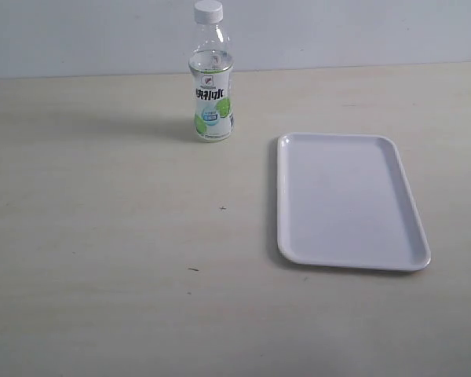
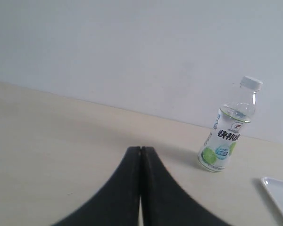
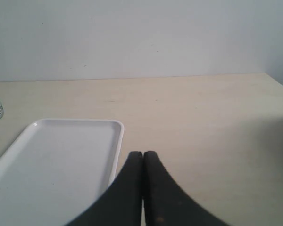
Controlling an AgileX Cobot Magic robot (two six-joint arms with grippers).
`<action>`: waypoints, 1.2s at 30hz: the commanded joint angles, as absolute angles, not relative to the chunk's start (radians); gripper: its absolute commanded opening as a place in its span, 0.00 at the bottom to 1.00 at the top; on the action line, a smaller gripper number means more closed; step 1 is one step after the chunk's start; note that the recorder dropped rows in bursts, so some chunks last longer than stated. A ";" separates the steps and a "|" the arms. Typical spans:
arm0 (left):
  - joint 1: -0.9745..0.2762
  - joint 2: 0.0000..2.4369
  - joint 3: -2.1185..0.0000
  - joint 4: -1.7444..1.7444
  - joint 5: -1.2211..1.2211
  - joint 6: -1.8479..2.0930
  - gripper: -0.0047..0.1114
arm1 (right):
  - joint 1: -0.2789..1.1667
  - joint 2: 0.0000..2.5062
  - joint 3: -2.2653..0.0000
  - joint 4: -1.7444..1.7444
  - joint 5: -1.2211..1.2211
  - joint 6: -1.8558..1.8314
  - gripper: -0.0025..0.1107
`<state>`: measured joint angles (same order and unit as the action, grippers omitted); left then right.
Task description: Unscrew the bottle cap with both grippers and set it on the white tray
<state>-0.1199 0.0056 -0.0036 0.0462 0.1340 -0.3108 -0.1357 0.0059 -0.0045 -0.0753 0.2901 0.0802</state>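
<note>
The clear bottle [image 1: 213, 94] with its white-and-green label stands upright at the back of the table, the white bottle cap [image 1: 208, 10] screwed on its neck. The left wrist view shows the same bottle [image 2: 225, 136] and cap [image 2: 251, 83] well beyond my left gripper [image 2: 140, 149], which is shut with nothing in it. The white tray [image 1: 347, 201] lies flat and bare, right of the bottle. My right gripper [image 3: 142, 153] is shut and holds nothing, held high and back from the tray. Neither gripper appears in the exterior view.
A pale wall rises behind the beige table [image 1: 102, 236]. A small dark speck [image 1: 193, 269] marks the tabletop near the front. In the right wrist view the table's edge [image 3: 279, 81] shows at the far side.
</note>
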 commanded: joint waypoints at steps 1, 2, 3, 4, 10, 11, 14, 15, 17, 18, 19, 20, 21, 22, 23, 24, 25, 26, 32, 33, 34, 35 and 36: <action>-0.126 0.000 0.000 0.036 0.082 -0.322 0.04 | -0.139 0.000 0.000 -0.078 0.284 0.080 0.02; -0.126 0.000 0.000 0.036 0.075 -0.322 0.04 | -0.139 0.000 0.000 -0.078 0.284 0.080 0.02; -0.126 0.000 0.000 0.036 0.065 -0.322 0.04 | -0.139 0.000 0.000 -0.078 0.284 0.080 0.02; -0.126 0.000 0.000 0.036 0.056 -0.322 0.04 | -0.139 0.000 0.000 -0.078 0.284 0.080 0.02; -0.126 0.000 0.000 0.036 0.000 -0.327 0.04 | -0.139 0.000 0.000 -0.078 0.284 0.080 0.02; -0.126 0.000 0.000 0.036 -0.021 -0.333 0.04 | -0.139 0.000 0.000 -0.078 0.284 0.080 0.02; -0.126 0.000 0.000 0.036 -0.111 -0.345 0.04 | -0.139 0.000 0.000 -0.078 0.284 0.080 0.02; -0.126 0.000 0.000 0.038 -0.137 -0.345 0.04 | -0.139 0.000 0.000 -0.078 0.284 0.080 0.02; -0.126 0.000 0.000 0.040 -0.192 -0.345 0.04 | -0.139 0.000 0.000 -0.078 0.284 0.080 0.02; -0.126 0.000 0.000 0.040 -0.217 -0.345 0.04 | -0.139 0.000 0.000 -0.078 0.284 0.080 0.02; -0.126 0.004 0.000 0.040 -0.312 -0.371 0.04 | -0.139 0.000 0.000 -0.078 0.284 0.080 0.02; -0.126 0.018 0.000 0.040 -0.368 -0.391 0.04 | -0.139 0.000 0.000 -0.078 0.284 0.080 0.02; -0.126 0.068 0.000 0.040 -0.503 -0.440 0.04 | -0.139 0.000 0.000 -0.078 0.284 0.080 0.02; -0.126 0.095 -0.006 0.041 -0.539 -0.449 0.04 | -0.139 0.000 0.000 -0.078 0.284 0.080 0.02; -0.126 0.180 -0.068 0.050 -0.568 -0.442 0.04 | -0.139 0.000 0.000 -0.078 0.284 0.080 0.02; -0.126 0.232 -0.100 0.061 -0.568 -0.429 0.04 | -0.139 0.000 0.000 -0.078 0.284 0.080 0.02; -0.126 0.360 -0.183 0.079 -0.573 -0.394 0.04 | -0.139 0.000 0.000 -0.078 0.284 0.080 0.02; -0.126 0.478 -0.258 0.098 -0.587 -0.388 0.04 | -0.139 0.000 0.000 -0.078 0.284 0.080 0.02; -0.126 1.162 -0.530 0.394 -0.695 -0.491 0.04 | -0.139 0.000 0.000 -0.078 0.284 0.080 0.02; -0.127 1.231 -0.546 0.422 -0.716 -0.504 0.04 | -0.139 0.000 0.000 -0.078 0.284 0.080 0.02; -0.130 1.298 -0.558 0.453 -0.747 -0.506 0.04 | -0.139 0.000 0.000 -0.078 0.284 0.080 0.02; -0.130 1.349 -0.566 0.481 -0.776 -0.506 0.04 | -0.139 0.000 0.000 -0.078 0.284 0.080 0.02; -0.130 1.410 -0.575 0.518 -0.816 -0.506 0.04 | -0.139 0.000 0.000 -0.078 0.284 0.080 0.02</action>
